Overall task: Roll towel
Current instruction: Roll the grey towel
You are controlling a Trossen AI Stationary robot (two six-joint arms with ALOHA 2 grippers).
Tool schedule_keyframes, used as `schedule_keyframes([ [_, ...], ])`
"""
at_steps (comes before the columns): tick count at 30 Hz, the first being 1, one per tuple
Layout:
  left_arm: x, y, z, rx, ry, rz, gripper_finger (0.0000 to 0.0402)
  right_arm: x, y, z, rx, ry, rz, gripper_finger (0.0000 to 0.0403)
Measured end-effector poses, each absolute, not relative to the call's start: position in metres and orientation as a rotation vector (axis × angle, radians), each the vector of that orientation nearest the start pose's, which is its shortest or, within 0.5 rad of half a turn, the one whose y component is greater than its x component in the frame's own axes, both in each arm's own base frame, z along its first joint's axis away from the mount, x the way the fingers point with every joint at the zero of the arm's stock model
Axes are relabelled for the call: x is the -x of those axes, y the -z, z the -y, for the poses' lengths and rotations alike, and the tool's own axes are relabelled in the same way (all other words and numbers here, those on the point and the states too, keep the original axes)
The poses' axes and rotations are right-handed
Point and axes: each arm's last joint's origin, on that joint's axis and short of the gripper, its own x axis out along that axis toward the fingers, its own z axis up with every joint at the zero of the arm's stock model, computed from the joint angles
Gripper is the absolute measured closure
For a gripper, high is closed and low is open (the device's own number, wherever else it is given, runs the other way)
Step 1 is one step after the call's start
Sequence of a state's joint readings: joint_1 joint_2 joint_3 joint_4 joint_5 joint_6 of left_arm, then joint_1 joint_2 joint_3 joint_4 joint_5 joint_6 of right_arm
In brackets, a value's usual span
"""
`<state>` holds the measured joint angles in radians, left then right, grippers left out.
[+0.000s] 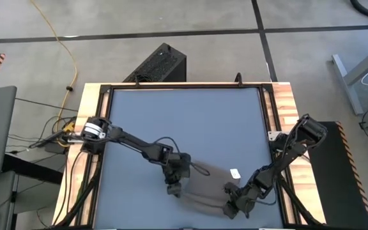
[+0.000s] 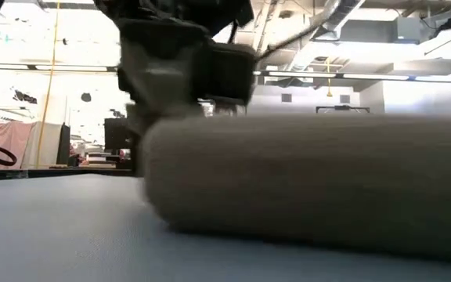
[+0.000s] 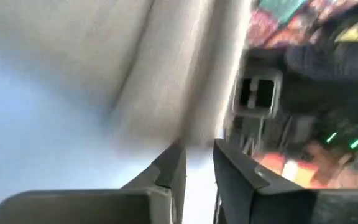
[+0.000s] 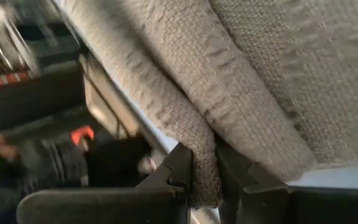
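Table (image 1: 184, 121): we find the towel (image 1: 206, 185) at its near edge, partly rolled. Soft, light, floppy; we grip edge folds. Right hand (image 4: 204, 168) pinches a fold; left hand (image 3: 197, 165) narrow, seemingly empty.

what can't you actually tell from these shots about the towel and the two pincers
- Left pincer: the high view is too small and the left wrist view too blurred to show whether its fingers hold cloth.
- Towel: the low view cuts off its right end, and how many turns are rolled stays hidden.
- White tag: too small to read.
- Right pincer: pinches a towel fold.
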<state>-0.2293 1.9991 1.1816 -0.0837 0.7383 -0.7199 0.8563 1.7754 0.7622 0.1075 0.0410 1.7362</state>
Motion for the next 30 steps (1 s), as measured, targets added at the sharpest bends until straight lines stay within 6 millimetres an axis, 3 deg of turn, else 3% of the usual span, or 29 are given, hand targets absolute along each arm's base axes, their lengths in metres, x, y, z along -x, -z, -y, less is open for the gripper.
schedule_keyframes([
  [4,-0.373,-0.158,0.101,0.796,0.539,-1.185,0.0327,-0.204,-0.109,-0.238,-1.144,0.136,-1.258,0.0341],
  [7,-0.369,-0.185,0.099,0.688,0.527,-1.069,0.0329,-0.204,-0.109,-0.238,-1.145,0.133,-1.270,0.0341],
  [9,-0.370,-0.204,0.110,0.577,0.529,-0.916,0.0333,-0.204,-0.109,-0.238,-1.153,0.142,-1.270,0.0341],
  [12,-0.368,-0.220,0.141,0.375,0.577,-0.699,0.0340,-0.204,-0.109,-0.237,-1.172,0.160,-1.269,0.0341],
  [15,-0.366,-0.216,0.171,0.169,0.577,-0.559,0.0345,-0.204,-0.109,-0.237,-1.190,0.177,-1.260,0.0341],
  [19,-0.368,-0.193,0.188,0.007,0.474,-0.539,0.0341,-0.202,-0.109,-0.240,-1.215,0.202,-1.224,0.0341],
  [26,-0.373,-0.159,0.195,0.034,0.536,-0.630,0.0288,-0.201,-0.109,-0.241,-1.234,0.217,-1.191,0.0342],
  [30,-0.375,-0.155,0.197,0.075,0.560,-0.622,0.0245,-0.201,-0.109,-0.241,-1.241,0.223,-1.188,0.0342],
])
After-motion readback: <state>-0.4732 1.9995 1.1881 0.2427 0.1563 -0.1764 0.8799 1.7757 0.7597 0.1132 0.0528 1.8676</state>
